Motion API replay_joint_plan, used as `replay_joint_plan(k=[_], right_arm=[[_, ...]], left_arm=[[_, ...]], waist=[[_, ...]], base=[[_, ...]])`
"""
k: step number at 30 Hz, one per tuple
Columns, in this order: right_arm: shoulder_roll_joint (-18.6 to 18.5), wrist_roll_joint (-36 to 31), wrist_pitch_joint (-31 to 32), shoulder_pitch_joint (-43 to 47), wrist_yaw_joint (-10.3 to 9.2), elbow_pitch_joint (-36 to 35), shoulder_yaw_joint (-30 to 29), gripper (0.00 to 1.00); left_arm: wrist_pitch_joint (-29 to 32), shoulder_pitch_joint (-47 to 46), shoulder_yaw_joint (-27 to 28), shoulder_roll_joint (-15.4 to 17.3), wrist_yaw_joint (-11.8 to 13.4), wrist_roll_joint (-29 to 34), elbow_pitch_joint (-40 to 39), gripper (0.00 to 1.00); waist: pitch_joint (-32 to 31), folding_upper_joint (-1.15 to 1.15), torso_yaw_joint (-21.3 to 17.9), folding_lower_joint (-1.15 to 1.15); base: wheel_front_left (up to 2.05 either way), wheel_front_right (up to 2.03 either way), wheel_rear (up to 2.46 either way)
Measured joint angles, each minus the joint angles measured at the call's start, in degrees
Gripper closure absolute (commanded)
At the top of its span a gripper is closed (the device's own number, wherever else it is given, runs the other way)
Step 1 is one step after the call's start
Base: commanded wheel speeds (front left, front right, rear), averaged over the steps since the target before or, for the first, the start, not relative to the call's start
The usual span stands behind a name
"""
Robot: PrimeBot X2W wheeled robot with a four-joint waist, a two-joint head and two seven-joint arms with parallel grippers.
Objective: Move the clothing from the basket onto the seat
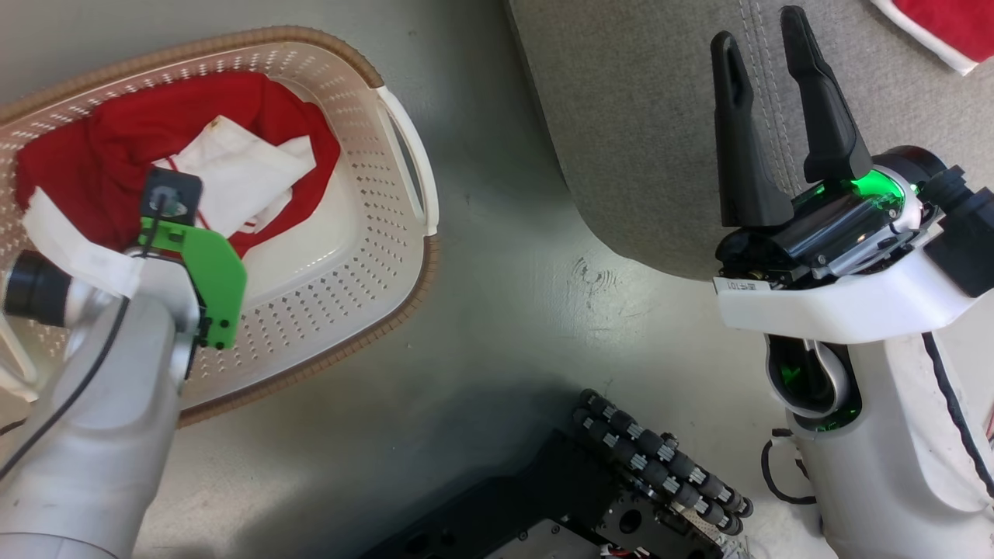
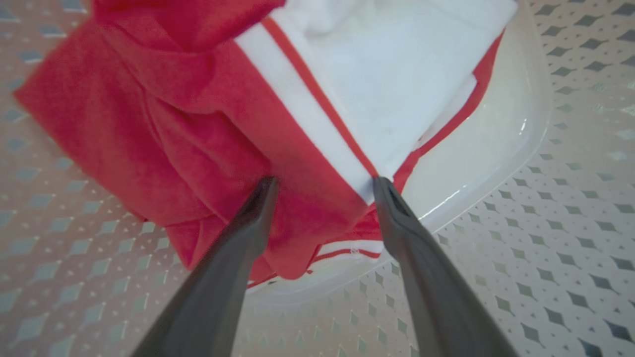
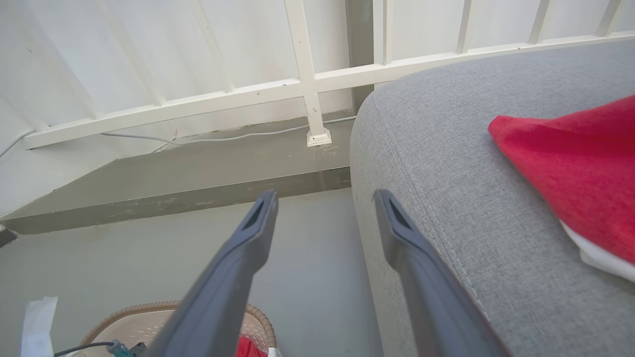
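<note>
The cream basket stands on the floor at the left, and its wall surrounds the left wrist view. Red clothing with white patches lies inside it. My left forearm reaches down into the basket. My left gripper is open, its fingertips straddling a fold of the red clothing with white striped trim. My right gripper is open and empty above the edge of the grey seat. Another red garment with a white edge lies on the seat, also seen as clothing at the top right.
Grey floor separates the basket from the seat. My black base with roller wheels is at the bottom centre. A white railing and a low grey step stand beyond the seat. The basket rim shows below the right gripper.
</note>
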Motion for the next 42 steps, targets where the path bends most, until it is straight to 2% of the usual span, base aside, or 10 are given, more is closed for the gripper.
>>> replay_joint_plan(k=[6, 7, 8, 9, 21, 28, 30, 35, 42], right_arm=[[0.04, 0.4, -0.01, -0.13, 0.0, -0.71, -0.1, 0.0], [0.07, 0.4, -0.01, -0.18, 0.0, -0.88, -0.1, 0.0], [0.07, 0.41, -0.02, -0.25, 0.0, -1.07, -0.12, 0.0], [0.07, 0.43, -0.1, -0.36, 0.0, -1.23, -0.13, 0.0], [0.07, 2.3, -0.18, -2.37, -0.02, -1.49, 0.74, 0.0], [0.07, -0.82, -0.19, -2.67, -0.01, 0.12, -0.93, 0.0], [0.05, -1.09, -0.2, -2.67, -0.01, 0.36, -1.24, 0.0], [-0.51, -2.89, -0.22, -2.66, 0.0, 1.82, -2.85, 0.0], [-2.9, -4.28, -0.23, -1.74, 0.05, 4.45, -4.23, 0.0]], left_arm=[[0.62, -1.36, 0.94, 0.15, 0.52, 0.04, 3.28, 0.0], [0.77, -1.49, 1.07, 0.12, 0.52, -0.09, 3.63, 0.56], [1.01, -1.64, 1.08, 0.04, 0.52, -0.14, 4.09, 0.93], [1.02, -1.71, 1.1, -0.08, 0.52, -0.19, 4.53, 1.0], [-1.55, -2.73, 2.53, -1.82, 0.77, -1.64, 7.31, 1.0], [-6.49, -2.67, 1.13, -7.03, -0.13, -1.82, 7.89, 1.0], [-7.23, -2.65, 0.94, -7.65, -0.52, -1.83, 7.92, 1.0], [-10.78, -2.53, -0.21, -9.76, -2.09, -2.13, 8.12, 1.0], [-15.77, -1.6, -0.81, -10.6, -3.6, -4.21, 7.98, 1.0]], waist=[[0.42, 0.0, -0.34, 0.0], [0.43, 0.0, -0.37, 0.0], [0.43, 0.0, -0.41, 0.0], [0.43, 0.0, -0.45, 0.0], [-0.6, 0.0, -0.92, 0.0], [-3.18, 0.0, -0.07, 0.0], [-3.66, 0.0, 0.22, 0.0], [-6.37, 0.0, 2.31, -0.01], [-10.76, 0.0, 6.42, 0.0]], base=[[0.0, 0.0, 0.0], [0.0, 0.0, 0.0], [0.0, 0.0, 0.0], [0.0, 0.0, 0.0], [0.0, 0.0, 0.0], [0.0, 0.0, 0.0], [0.0, 0.0, 0.0], [0.0, 0.0, 0.0], [0.0, 0.0, 0.0]])
